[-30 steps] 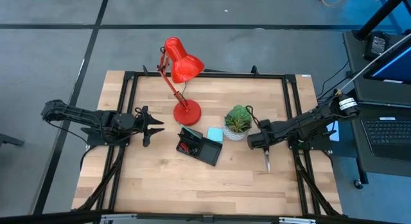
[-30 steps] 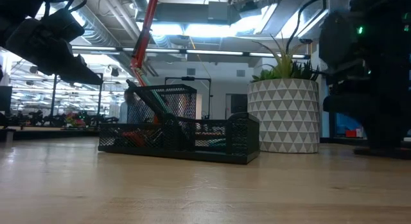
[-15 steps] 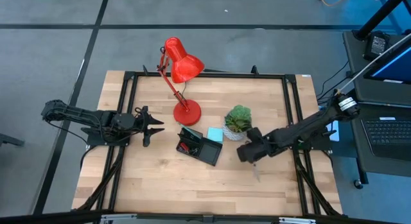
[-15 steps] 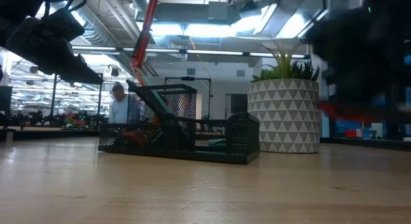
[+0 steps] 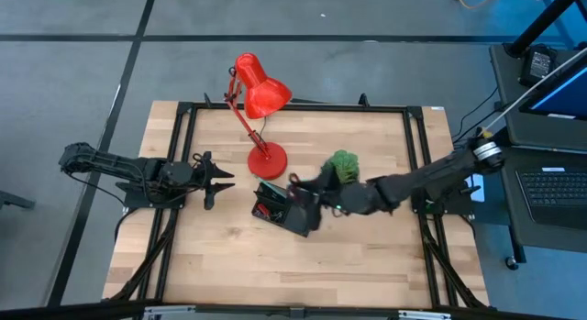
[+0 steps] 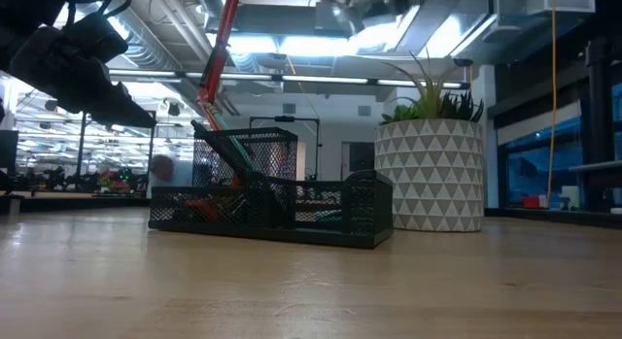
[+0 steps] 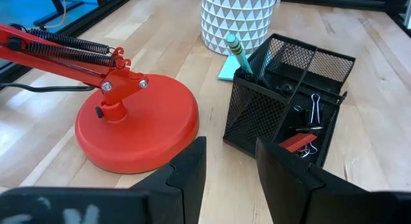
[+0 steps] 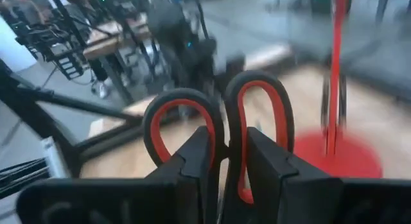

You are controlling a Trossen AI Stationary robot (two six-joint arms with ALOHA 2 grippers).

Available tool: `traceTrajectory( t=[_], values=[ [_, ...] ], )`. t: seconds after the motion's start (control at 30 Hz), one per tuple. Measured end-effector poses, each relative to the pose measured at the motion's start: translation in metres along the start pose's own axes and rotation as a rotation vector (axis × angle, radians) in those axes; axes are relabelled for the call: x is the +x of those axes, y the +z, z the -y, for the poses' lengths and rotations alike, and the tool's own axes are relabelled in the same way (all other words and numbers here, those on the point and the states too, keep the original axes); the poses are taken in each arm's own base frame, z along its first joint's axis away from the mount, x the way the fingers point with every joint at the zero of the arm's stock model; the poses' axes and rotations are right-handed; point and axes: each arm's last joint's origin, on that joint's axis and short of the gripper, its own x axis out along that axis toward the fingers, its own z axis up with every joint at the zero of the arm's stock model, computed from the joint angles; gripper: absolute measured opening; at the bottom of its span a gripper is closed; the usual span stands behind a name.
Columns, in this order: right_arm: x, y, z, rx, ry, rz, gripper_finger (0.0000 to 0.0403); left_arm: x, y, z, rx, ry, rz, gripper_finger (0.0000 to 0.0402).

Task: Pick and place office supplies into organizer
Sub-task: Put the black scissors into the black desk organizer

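Two tools — right tool (image 8: pixel 226 161) clamped on scissors (image 8: pixel 221 131); left tool (image 7: pixel 228 166) parted.

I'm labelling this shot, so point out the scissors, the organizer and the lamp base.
scissors (image 8: pixel 253 131): right wrist view, red-lined handle loop.
organizer (image 7: pixel 257 112): left wrist view, mesh front wall.
lamp base (image 7: pixel 148 124): left wrist view, round red top.

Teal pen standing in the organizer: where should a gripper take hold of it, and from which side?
Probably the free top end of the teal pen, coming from above. It stands tilted in the tall mesh cup of the organizer, and the mesh walls cover its lower shaft on every side. The fingers should close across the shaft, just above the rim.
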Motion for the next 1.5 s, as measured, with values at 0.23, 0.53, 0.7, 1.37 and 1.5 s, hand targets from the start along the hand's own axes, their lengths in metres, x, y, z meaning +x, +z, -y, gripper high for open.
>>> traceTrajectory(
  t=[0.23, 0.53, 0.7, 1.37, 1.5],
  values=[
    [0.061, 0.008, -0.006, -0.279, -0.058, 0.081, 0.0077, 0.0, 0.0, 0.0, 0.002, 0.0, -0.005, 0.013],
    [0.121, -0.002, -0.003, -0.46, -0.119, 0.055, 0.0077, 0.0, -0.002, 0.0, 0.008, 0.004, -0.02, 0.013],
    [0.131, -0.01, 0.004, -0.485, -0.104, 0.025, 0.0077, 0.0, -0.003, -0.001, 0.012, 0.006, -0.032, 0.013],
    [0.159, -0.069, 0.016, -0.512, -0.102, -0.125, 0.008, 0.0, -0.004, -0.001, 0.016, 0.008, -0.037, 0.013],
    [0.159, -0.07, 0.016, -0.515, -0.103, -0.129, 0.0096, 0.0, -0.004, -0.001, 0.016, 0.008, -0.037, 0.013]
  ],
)
